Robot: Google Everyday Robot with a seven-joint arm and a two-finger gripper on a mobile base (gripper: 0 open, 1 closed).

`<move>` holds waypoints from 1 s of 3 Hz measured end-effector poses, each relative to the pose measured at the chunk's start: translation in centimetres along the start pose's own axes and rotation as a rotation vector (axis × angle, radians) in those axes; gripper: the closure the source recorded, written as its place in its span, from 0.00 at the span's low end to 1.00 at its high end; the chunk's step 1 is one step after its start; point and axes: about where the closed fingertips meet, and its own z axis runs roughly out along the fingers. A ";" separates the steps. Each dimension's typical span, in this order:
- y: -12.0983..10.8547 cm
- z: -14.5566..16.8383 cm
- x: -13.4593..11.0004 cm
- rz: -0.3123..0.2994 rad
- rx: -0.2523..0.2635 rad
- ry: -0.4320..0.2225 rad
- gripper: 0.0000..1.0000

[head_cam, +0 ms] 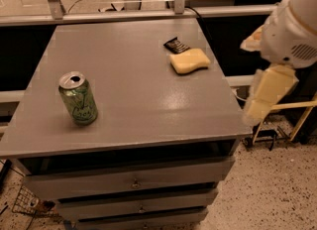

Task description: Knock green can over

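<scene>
Standing upright on the table (143, 75), front left: the green can (78, 98); the claw (267, 95) hangs beyond the right edge, its state indiscernible.

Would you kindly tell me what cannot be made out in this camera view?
The green can: upright at the table's left front; its print is too small to read.
The dark packet behind the yellow sponge: too small to identify.
The gripper, beyond the table's right edge: arm above it cut off by the frame edge.
</scene>
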 end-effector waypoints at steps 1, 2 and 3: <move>0.4 4.3 -6.5 -0.086 -0.066 -0.152 0.00; 0.9 8.8 -14.2 -0.166 -0.130 -0.364 0.00; 1.0 8.8 -14.2 -0.167 -0.130 -0.363 0.00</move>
